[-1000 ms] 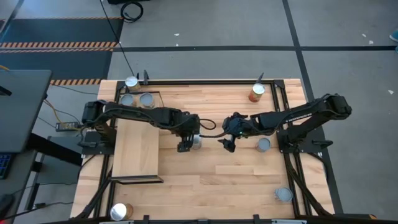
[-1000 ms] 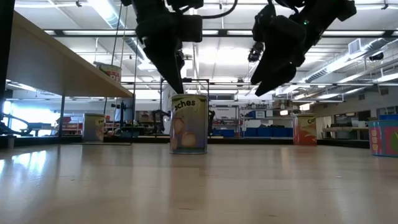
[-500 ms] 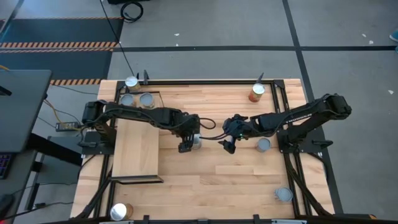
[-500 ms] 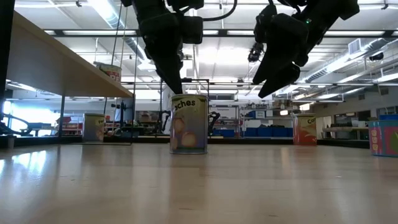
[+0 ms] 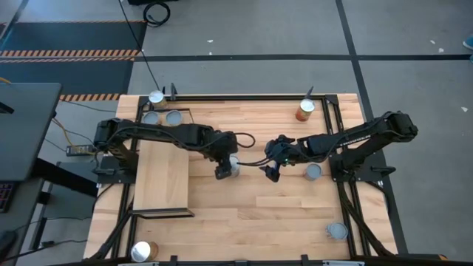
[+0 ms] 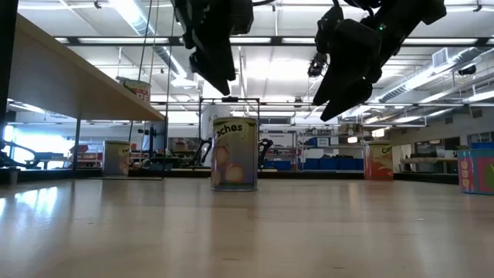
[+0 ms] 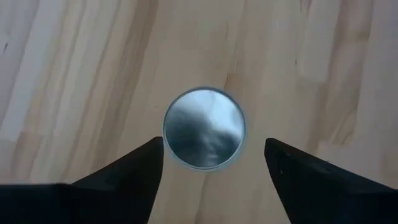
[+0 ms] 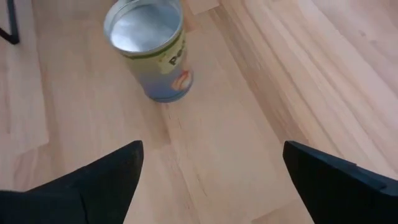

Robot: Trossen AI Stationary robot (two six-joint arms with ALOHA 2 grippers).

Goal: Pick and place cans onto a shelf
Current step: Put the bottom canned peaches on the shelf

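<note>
overhead, table-level and two wrist views share one can (image 5: 233, 167).

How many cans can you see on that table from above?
8. Three at the far-left corner; one orange at the far right; one mid-table under the left gripper; one beside the right arm; two near corners. Arms might hide others.

Eight cans show from above: one (image 5: 233, 166) directly under the left gripper (image 5: 224, 171), three (image 5: 157, 97) (image 5: 151, 117) (image 5: 174, 117) behind it by the shelf (image 5: 162, 176), one (image 5: 143, 251) at the near corner. Three lie toward the right gripper (image 5: 271, 173): one (image 5: 313, 172) beside it, one (image 5: 304, 111) beyond, one (image 5: 337, 231) nearer. One shelf, two grippers.
</note>
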